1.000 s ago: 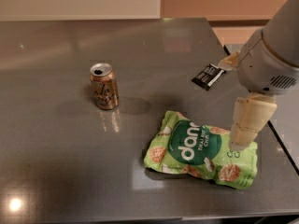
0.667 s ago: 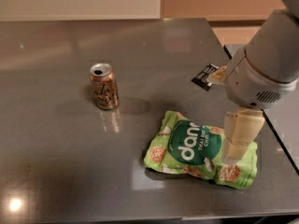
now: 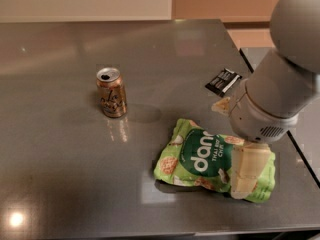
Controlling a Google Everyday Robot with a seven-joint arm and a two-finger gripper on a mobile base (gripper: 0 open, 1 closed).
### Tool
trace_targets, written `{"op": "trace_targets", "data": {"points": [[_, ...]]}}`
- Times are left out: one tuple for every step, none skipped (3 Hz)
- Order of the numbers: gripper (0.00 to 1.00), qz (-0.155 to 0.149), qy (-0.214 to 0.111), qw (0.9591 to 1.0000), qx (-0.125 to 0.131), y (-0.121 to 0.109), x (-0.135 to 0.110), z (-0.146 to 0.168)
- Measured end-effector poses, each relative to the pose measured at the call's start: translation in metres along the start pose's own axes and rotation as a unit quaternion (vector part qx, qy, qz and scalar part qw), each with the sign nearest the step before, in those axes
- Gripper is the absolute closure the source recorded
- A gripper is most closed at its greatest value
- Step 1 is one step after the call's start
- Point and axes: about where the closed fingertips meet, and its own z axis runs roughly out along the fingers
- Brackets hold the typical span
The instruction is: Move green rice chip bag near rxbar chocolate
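Observation:
The green rice chip bag (image 3: 200, 158) lies flat on the grey table (image 3: 75, 149) at the front right, its dark green "dang" circle facing up. The rxbar chocolate (image 3: 223, 81), a small black wrapper with white stripes, lies behind it near the table's right edge, partly beside my arm. My gripper (image 3: 246, 176) hangs from the big grey arm and is down over the right end of the bag, its cream finger (image 3: 248, 169) lying across the bag.
A gold-orange drink can (image 3: 111, 92) stands upright at the middle left of the table. The table's right edge (image 3: 240, 54) runs just past the rxbar. My arm's bulky grey body (image 3: 280, 94) fills the right side.
My arm has moved left and down toward the bag, so the gripper now sits lower over the bag's right end. The bag, bar and can have not moved.

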Motion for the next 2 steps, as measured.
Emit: {"op": "trace_targets", "data": {"points": [[0.0,-0.003,0.004,1.0,0.004,0.0011,0.0057,0.0151],[0.0,-0.007,0.005,0.9999,0.005,0.0008,0.0077,0.0247]]}}
